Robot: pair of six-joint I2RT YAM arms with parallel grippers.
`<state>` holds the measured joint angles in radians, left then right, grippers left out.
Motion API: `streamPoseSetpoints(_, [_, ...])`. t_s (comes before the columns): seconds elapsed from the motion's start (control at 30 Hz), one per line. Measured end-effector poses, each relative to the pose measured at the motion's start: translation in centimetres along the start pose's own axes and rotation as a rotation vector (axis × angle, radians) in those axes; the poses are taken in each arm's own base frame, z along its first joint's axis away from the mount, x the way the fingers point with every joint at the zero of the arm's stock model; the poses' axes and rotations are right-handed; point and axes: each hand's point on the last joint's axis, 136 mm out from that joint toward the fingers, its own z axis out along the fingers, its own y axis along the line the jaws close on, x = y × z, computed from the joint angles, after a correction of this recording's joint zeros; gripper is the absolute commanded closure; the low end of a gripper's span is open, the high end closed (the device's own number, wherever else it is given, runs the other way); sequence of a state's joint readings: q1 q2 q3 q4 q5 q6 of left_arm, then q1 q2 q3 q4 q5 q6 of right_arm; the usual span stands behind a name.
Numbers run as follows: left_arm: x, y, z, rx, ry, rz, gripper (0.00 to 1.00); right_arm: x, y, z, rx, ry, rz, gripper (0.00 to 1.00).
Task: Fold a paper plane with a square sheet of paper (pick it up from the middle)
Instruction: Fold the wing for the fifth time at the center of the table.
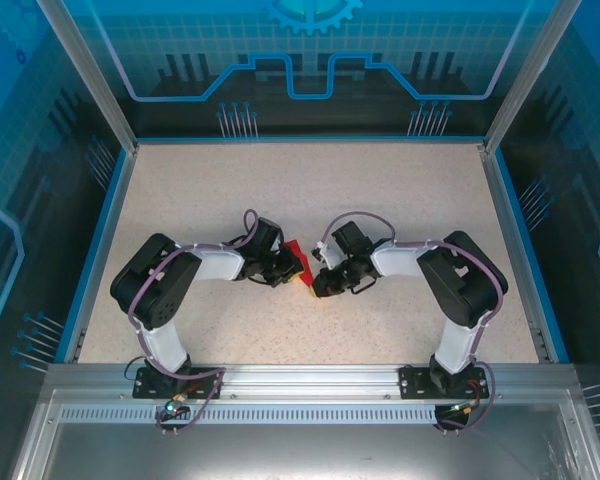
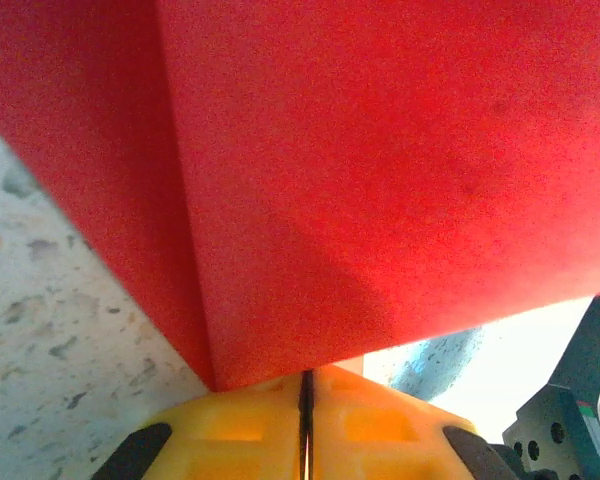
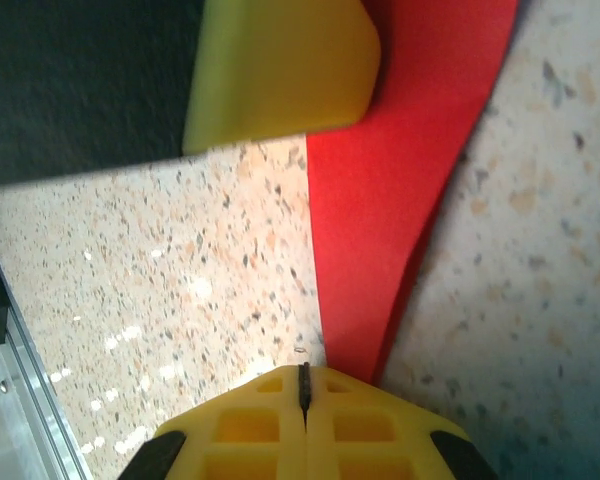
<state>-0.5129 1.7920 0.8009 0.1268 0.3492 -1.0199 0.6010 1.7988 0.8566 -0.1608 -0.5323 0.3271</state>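
Red square sheet of paper (image 2: 380,180), creased, edge pinched in left gripper (image 2: 305,400), right gripper (image 3: 303,390) closed empty just beside.

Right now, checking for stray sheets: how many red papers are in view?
1. The paper sits between the left tool and the right tool, with the left tool gripping it. Another sheet could be hidden under it.

The square sheet of paper (image 2: 380,180) is a plain, unmarked bright red, darker along its shaded fold. The worktop (image 1: 310,190) is beige, speckled with grey and brown flecks. The fingers (image 3: 250,435) are yellow with black bases. The arms (image 1: 215,265) are black and white, and the enclosure walls (image 1: 310,60) are blue with a pale grid and line pattern.
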Motion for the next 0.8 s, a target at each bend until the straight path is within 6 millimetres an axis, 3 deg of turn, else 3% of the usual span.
streamPoseSetpoints(0.3, [-0.2, -0.1, 0.0, -0.009, -0.004, 0.009, 0.9, 3.8, -0.1, -1.8, 0.028, 0.062, 0.054, 0.99])
streamPoseSetpoints(0.37, [-0.3, -0.1, 0.0, -0.01, -0.008, 0.02, 0.9, 3.9, 0.4, -2.5, 0.028, 0.059, 0.051, 0.99])
streamPoseSetpoints(0.57, [-0.3, -0.2, 0.0, -0.01, -0.009, 0.03, 0.9, -0.2, 2.2, -3.6, 0.019, -0.017, 0.004, 0.99])
streamPoseSetpoints(0.7, [-0.3, -0.2, 0.0, -0.01, -0.009, 0.03, 0.9, -2.9, 2.3, -2.5, 0.03, -0.038, -0.015, 1.0])
streamPoseSetpoints(0.8, [-0.3, -0.2, 0.0, -0.009, -0.009, 0.032, 0.9, -3.3, 1.8, -1.4, 0.046, -0.027, -0.014, 1.0])
